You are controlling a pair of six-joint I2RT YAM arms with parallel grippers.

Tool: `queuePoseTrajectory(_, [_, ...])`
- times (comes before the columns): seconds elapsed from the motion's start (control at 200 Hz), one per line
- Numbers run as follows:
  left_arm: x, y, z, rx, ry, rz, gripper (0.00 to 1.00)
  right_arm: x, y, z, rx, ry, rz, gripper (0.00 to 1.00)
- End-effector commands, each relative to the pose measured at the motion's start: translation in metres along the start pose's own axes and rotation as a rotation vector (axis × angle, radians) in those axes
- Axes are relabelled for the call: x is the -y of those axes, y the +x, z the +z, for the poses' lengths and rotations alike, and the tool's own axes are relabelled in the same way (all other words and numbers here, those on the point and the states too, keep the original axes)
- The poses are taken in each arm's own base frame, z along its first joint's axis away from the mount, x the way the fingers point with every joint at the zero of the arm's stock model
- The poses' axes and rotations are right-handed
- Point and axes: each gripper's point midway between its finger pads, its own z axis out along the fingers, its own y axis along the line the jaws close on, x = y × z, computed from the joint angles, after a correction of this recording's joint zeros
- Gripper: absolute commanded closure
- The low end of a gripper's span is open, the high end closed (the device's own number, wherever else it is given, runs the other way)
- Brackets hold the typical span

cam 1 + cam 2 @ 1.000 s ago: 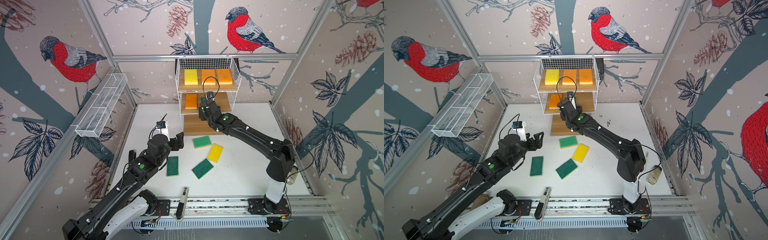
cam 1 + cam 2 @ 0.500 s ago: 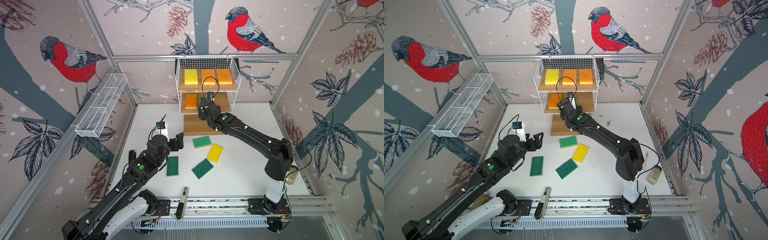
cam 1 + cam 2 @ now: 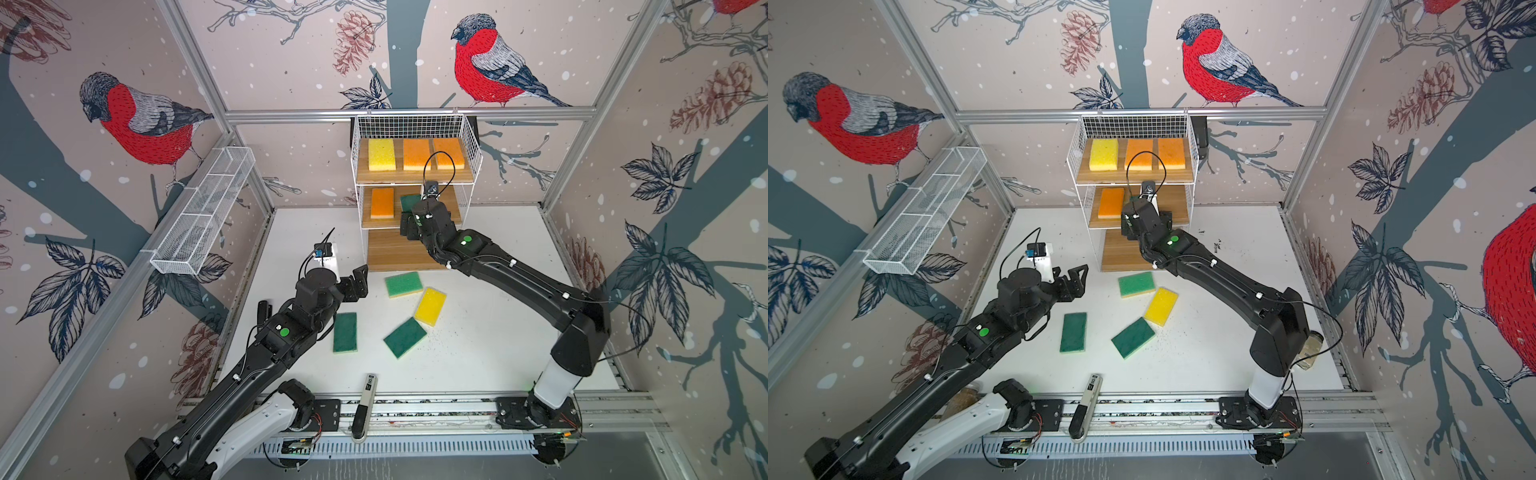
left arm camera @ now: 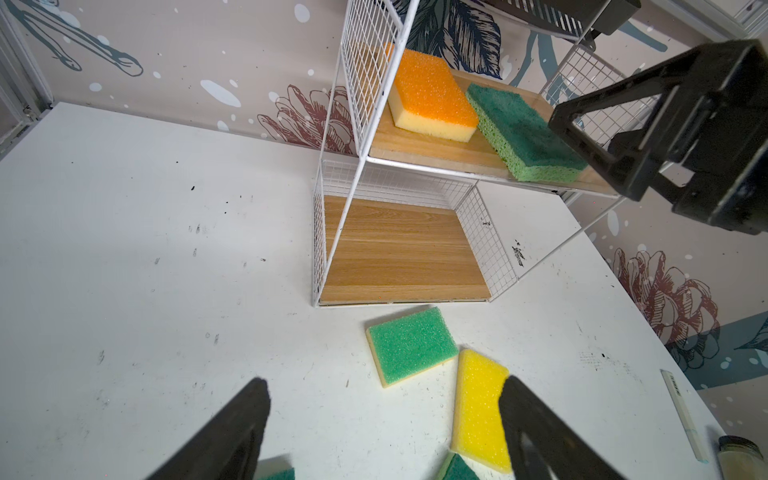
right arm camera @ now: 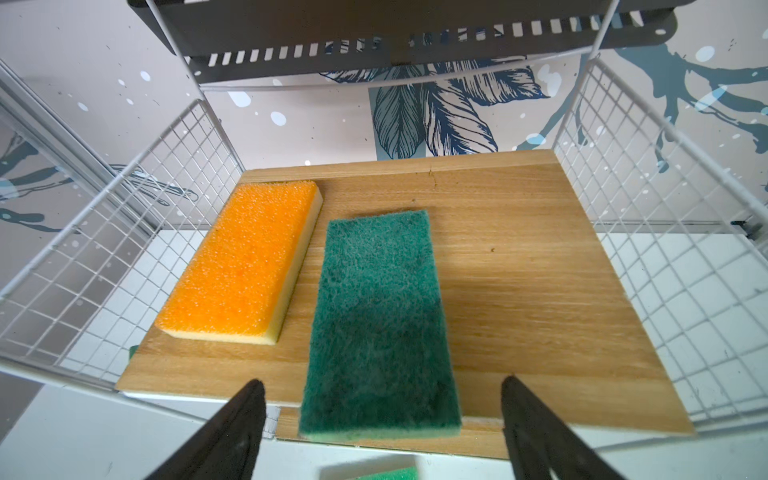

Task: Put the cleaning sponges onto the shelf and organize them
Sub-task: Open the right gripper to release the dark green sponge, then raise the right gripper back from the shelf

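The shelf point(image 3: 399, 253) stands at the back of the table. Its top board carries a yellow sponge point(image 3: 381, 154) and two orange sponges point(image 3: 417, 154). On the middle board lie an orange sponge point(image 5: 245, 266) and a dark green sponge point(image 5: 378, 324) that overhangs the front edge. My right gripper point(image 5: 382, 419) is open at that edge, its fingers clear of the green sponge on both sides. A light green sponge point(image 3: 403, 284), a yellow one point(image 3: 431, 306) and two dark green ones point(image 3: 405, 337) point(image 3: 345, 332) lie on the table. My left gripper point(image 3: 360, 282) hovers open and empty beside them.
The shelf's bottom board point(image 4: 399, 249) is bare. A long white mesh basket point(image 3: 203, 212) hangs on the left wall. A black-and-white marker point(image 3: 365, 409) lies on the front rail. A small jar point(image 3: 1310, 349) sits behind the right arm's base.
My right gripper's jaws have spread wider around the dark green sponge on the middle board. The left arm has barely moved.
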Motion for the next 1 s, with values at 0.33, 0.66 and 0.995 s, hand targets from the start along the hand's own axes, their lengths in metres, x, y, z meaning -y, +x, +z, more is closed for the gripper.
queuePoseTrajectory(0.33, [0.004,-0.011,-0.007,0.035,0.024,-0.019,0.13,-0.005,0.007,-0.042,0.027,-0.187,0.111,0.15])
queuePoseTrajectory(0.66, [0.002,-0.015,-0.008,0.050,0.009,-0.005,0.14,0.008,0.024,-0.057,0.034,-0.221,0.159,0.19])
queuePoseTrajectory(0.995, [-0.004,-0.018,-0.012,0.067,-0.021,-0.001,0.14,0.004,0.036,-0.064,0.053,-0.317,0.176,0.21])
